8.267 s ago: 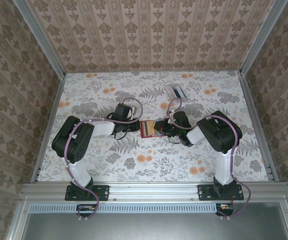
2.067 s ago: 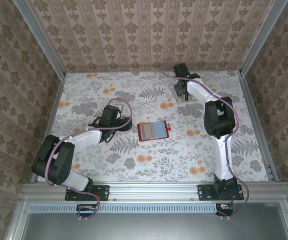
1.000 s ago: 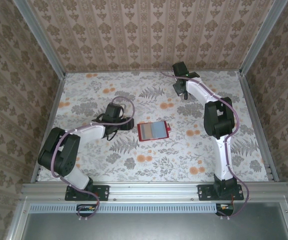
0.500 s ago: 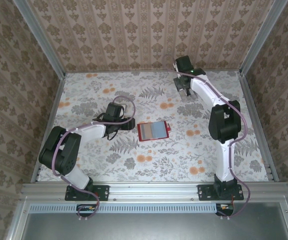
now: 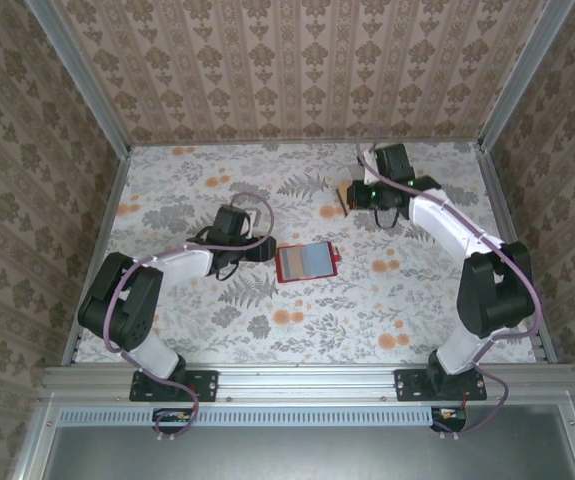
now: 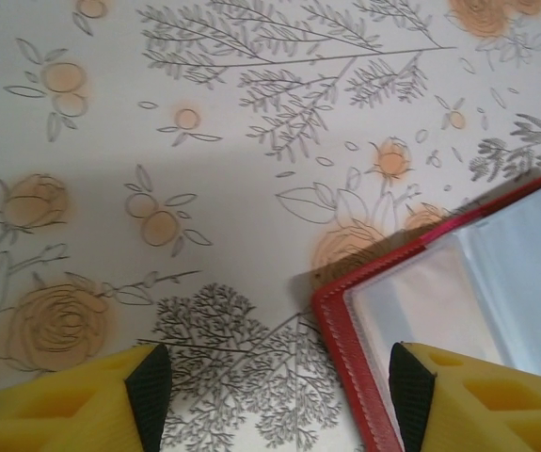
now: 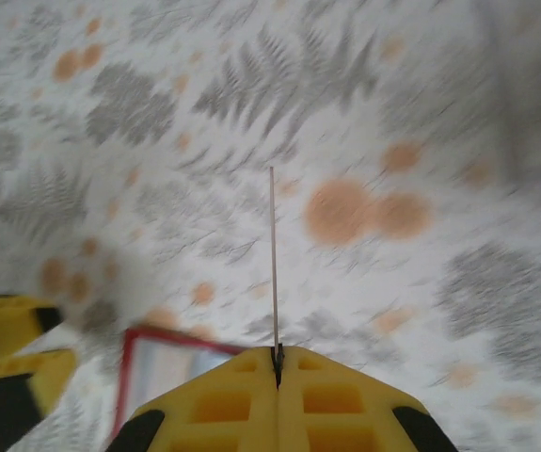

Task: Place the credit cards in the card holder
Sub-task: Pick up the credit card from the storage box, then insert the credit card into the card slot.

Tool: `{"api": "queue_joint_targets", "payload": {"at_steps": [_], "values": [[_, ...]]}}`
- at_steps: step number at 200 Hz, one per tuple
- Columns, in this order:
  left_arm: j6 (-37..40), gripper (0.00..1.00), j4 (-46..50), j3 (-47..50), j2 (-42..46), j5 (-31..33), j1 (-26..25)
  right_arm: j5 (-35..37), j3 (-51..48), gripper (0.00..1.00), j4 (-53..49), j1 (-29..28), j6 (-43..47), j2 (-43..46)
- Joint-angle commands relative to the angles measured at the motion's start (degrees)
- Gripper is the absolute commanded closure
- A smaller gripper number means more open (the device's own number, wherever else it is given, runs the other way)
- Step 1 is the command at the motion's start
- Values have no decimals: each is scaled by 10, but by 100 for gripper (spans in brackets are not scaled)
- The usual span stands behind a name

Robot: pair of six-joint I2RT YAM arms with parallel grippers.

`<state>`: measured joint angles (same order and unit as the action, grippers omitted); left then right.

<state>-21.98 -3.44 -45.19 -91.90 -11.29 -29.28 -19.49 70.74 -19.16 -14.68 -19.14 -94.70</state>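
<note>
Change in right arm: the right gripper is drawn back from the far edge of the floral-printed table, where it was seen half a second ago; it is now held above the table, beyond and to the right of the middle; the elbow is swung out to the right.
Change in left arm: the left gripper is shifted a little nearer the holder than half a second ago; its posture is otherwise kept.
Change in holder: none is seen; the small red folding card holder with a grey-blue inner face is left at the same spot near the table's middle.
Right claw: clenched on a thin pale rectangular credit card; from the wrist the card is seen edge-on, standing straight out from between the closed yellow fingers, clear of the table.
Left claw: released; the yellow fingers are spread wide, low over the table; the holder's red corner is seen ahead of the gap between them; the finger on the right of the wrist view is placed over the holder's edge; contact cannot be told.
Card holder: laid open and flat, inner face up, a little red tab on its right side; just right of the left gripper, well apart from the right gripper.
Holder contents: a clear pocket with a pale sheen is seen inside the red stitched border; whether a card is lodged in it cannot be told.
</note>
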Motion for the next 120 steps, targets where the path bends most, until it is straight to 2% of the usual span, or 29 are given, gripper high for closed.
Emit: {"api": "queue_joint_targets", "payload": {"at_steps": [1, 24, 38, 55, 74, 120], "values": [[-16, 35, -28, 5, -7, -24, -7, -177, -93, 100, 148, -2, -111, 22], [-45, 38, -60, 14, -23, -35, -8, -234, -118, 100, 163, -4, -119, -2], [-60, 41, -89, 18, -33, -58, -11, -266, -141, 100, 215, -7, -144, -17], [-73, 42, -120, 37, -30, -52, -18, -291, -169, 100, 258, -11, -165, -34], [-84, 45, -129, 48, -25, -50, -20, -301, -188, 100, 272, -12, -160, -58], [-132, 43, -163, 96, -13, -54, -40, -300, -215, 100, 334, -30, -191, -122]]}}
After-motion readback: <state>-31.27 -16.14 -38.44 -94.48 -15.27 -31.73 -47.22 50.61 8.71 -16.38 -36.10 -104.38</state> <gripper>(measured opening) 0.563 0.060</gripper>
